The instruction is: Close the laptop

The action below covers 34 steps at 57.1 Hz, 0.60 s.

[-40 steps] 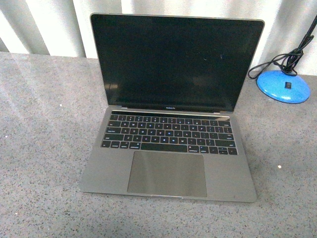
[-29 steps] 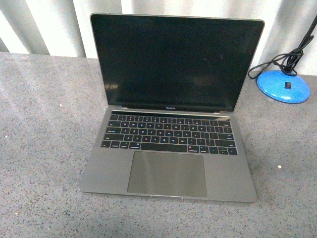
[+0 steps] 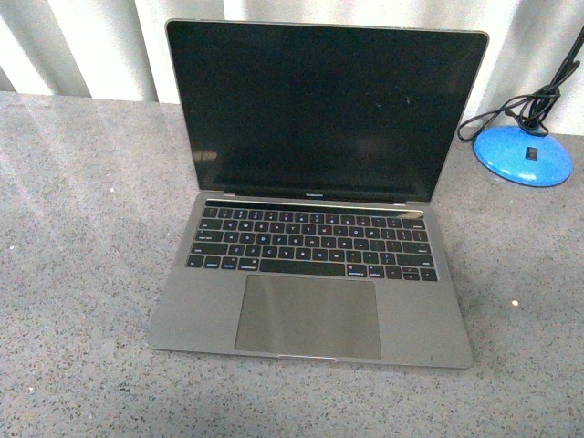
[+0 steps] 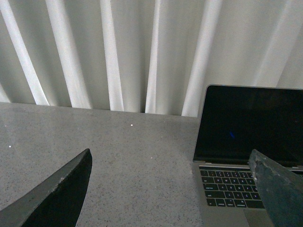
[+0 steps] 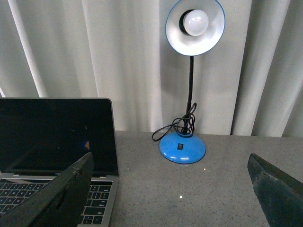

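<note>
The laptop (image 3: pixel 310 301) is a grey MacBook Pro standing open in the middle of the grey speckled table (image 3: pixel 82 274), its black screen (image 3: pixel 324 109) upright and facing me. Neither arm shows in the front view. In the left wrist view the laptop (image 4: pixel 227 187) lies ahead to one side, and my left gripper (image 4: pixel 173 184) is open and empty above bare table beside the laptop. In the right wrist view the laptop (image 5: pixel 52 137) is at the edge of the picture, and my right gripper (image 5: pixel 170 187) is open and empty above the table between laptop and lamp.
A blue desk lamp (image 5: pixel 182 145) with a white shade, a bulb and a coiled black cord stands at the table's back right; its base (image 3: pixel 522 157) shows in the front view. White pleated curtains (image 4: pixel 118 52) hang behind the table.
The view has shifted slightly: the laptop sits a little higher in the front frame than before. The lid stays open at the same angle.
</note>
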Each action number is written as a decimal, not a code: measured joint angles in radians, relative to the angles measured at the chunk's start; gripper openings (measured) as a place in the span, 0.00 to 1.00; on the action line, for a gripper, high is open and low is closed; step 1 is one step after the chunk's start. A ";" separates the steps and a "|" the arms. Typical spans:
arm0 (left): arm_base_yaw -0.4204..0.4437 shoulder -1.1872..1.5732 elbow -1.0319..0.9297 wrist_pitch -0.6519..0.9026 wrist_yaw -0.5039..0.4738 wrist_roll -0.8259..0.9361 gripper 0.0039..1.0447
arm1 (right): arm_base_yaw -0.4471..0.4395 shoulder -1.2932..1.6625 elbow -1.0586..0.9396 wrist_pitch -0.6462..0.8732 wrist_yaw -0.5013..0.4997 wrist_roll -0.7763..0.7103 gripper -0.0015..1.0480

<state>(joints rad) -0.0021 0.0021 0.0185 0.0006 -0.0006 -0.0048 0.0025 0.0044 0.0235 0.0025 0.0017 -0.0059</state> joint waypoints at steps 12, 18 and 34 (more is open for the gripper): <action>0.000 0.000 0.000 0.000 0.000 0.000 0.94 | 0.000 0.000 0.000 0.000 0.000 0.000 0.90; 0.000 0.000 0.000 0.000 0.000 0.000 0.94 | 0.000 0.000 0.000 0.000 0.000 0.000 0.90; -0.045 0.121 0.047 -0.128 -0.183 0.001 0.94 | 0.003 0.240 0.122 -0.347 0.212 0.073 0.90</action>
<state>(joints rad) -0.0471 0.1226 0.0650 -0.1272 -0.1833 -0.0040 0.0059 0.2440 0.1455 -0.3447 0.2134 0.0673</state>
